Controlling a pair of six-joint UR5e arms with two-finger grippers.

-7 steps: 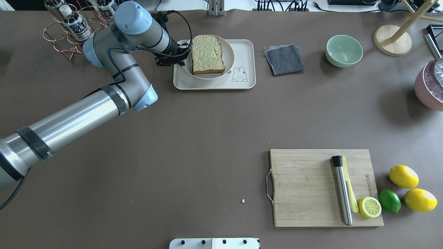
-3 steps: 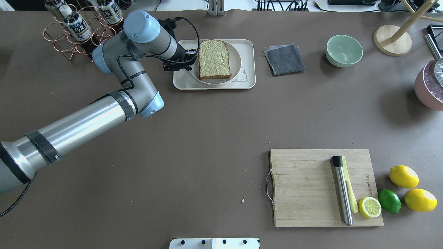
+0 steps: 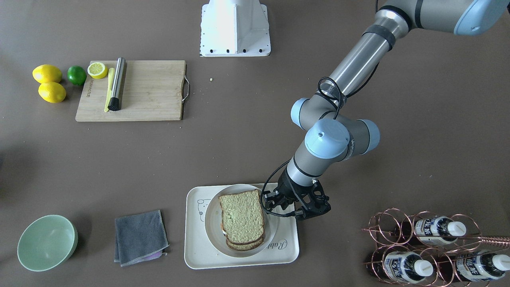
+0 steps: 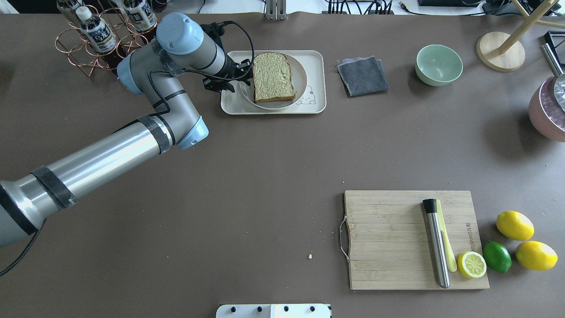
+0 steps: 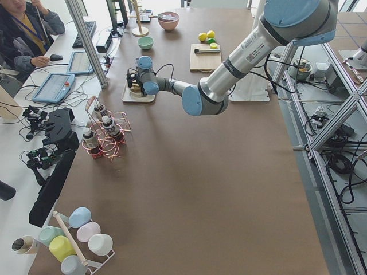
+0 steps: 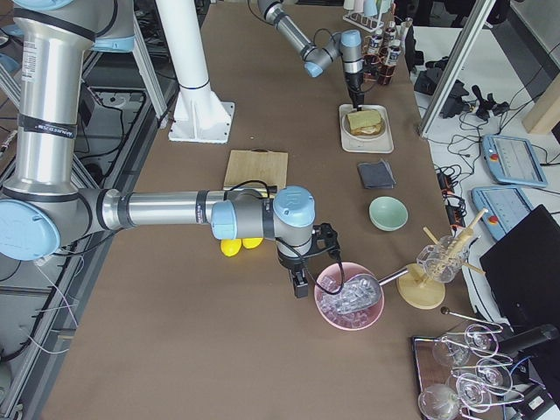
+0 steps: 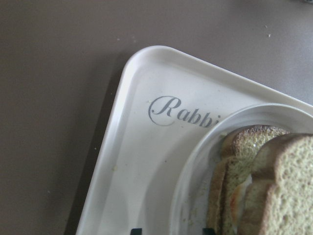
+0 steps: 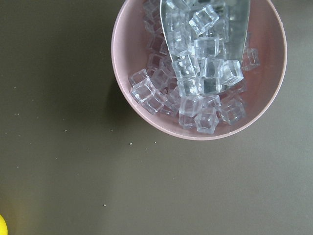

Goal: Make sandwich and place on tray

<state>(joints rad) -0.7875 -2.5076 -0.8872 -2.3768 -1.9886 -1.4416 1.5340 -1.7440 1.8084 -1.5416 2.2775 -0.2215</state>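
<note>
The sandwich (image 4: 273, 76) lies on a round white plate (image 4: 302, 79) that sits on the cream tray (image 4: 317, 62). The front-facing view shows both slices stacked (image 3: 242, 217) with a little white and orange between them. My left gripper (image 4: 238, 79) is low at the plate's left rim. In the left wrist view (image 7: 169, 230) its two fingertips stand apart on either side of the rim, so it is open and holds nothing. My right gripper (image 6: 302, 284) shows only in the exterior right view, beside a pink bowl of ice (image 8: 146, 132). It is open.
A copper rack of bottles (image 4: 95, 39) stands close behind my left arm. A grey cloth (image 4: 363, 75) and a green bowl (image 4: 438, 65) lie right of the tray. A wooden cutting board (image 4: 388, 238) with a muddler, lemons and a lime is at the near right.
The plate with the sandwich slid right on the tray along with my left gripper. It then stayed put while the gripper drew back slightly to the left.
</note>
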